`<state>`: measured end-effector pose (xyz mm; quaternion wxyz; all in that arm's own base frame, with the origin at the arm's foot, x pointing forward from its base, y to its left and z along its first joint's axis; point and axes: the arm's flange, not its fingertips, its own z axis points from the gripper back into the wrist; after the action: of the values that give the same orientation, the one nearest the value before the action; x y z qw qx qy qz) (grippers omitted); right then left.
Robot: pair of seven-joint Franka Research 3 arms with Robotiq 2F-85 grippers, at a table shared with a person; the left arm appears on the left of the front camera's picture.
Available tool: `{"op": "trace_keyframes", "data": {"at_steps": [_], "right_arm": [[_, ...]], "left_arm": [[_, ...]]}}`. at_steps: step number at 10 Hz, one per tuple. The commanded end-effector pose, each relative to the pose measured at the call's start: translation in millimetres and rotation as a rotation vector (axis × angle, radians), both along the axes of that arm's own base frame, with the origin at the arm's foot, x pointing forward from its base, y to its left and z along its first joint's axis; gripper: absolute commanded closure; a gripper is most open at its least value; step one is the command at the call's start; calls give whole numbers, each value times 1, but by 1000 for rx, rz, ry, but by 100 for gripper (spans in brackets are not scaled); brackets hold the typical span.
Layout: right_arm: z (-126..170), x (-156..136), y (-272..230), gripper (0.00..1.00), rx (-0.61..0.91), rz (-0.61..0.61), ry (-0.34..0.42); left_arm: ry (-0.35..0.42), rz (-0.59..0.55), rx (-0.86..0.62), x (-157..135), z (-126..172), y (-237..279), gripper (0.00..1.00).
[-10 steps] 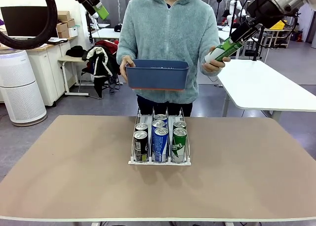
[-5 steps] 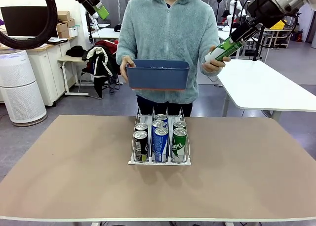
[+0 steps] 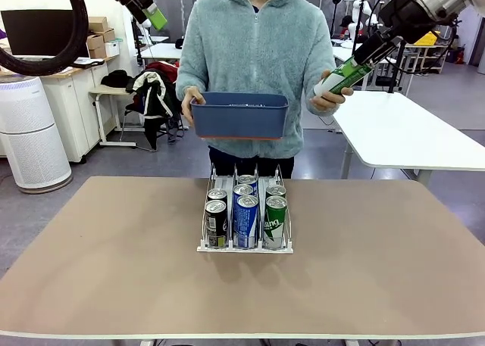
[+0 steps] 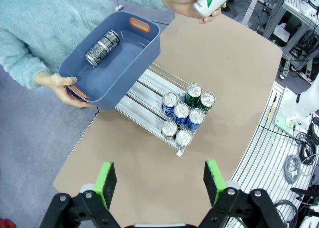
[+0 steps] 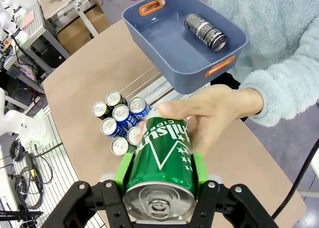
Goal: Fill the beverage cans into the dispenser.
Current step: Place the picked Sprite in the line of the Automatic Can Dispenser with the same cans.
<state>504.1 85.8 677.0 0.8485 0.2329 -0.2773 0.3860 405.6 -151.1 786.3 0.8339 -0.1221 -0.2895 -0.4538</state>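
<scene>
We find the dispenser (image 3: pixel 245 247) mid-frame on the table (image 3: pixel 114 270), seven beverage cans (image 3: pixel 246 217) at its front (three lanes). The bin (image 3: pixel 239 115) above holds one can (image 4: pixel 101 47); another can (image 5: pixel 164 153) sits upper right, in the right gripper (image 3: pixel 352 67).

You see the black, screw-studded left gripper (image 4: pixel 160 178) with bright green pads (image 4: pixel 105 180); the person (image 3: pixel 254 58) facing you wears a fluffy pale-teal zip fleece (image 3: pixel 227 51)

The green can (image 5: pixel 160 158) is glossy printed aluminium with a bare silver top. The blue bin (image 4: pixel 127 58) looks smooth matt plastic, the person's sweater (image 3: pixel 258 51) fluffy fleece, the desk (image 3: pixel 114 247) matt brown.
</scene>
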Motion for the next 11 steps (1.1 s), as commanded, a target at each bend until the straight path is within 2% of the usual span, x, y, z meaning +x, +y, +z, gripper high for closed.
{"op": "trace_keyframes", "data": {"at_steps": [1, 11], "right_arm": [[0, 0, -1, 100, -5, 0, -3], [0, 0, -1, 100, -5, 0, -3]], "left_arm": [[2, -2, -5, 0, -2, 1, 6], [2, -2, -5, 0, -2, 1, 6]]}}
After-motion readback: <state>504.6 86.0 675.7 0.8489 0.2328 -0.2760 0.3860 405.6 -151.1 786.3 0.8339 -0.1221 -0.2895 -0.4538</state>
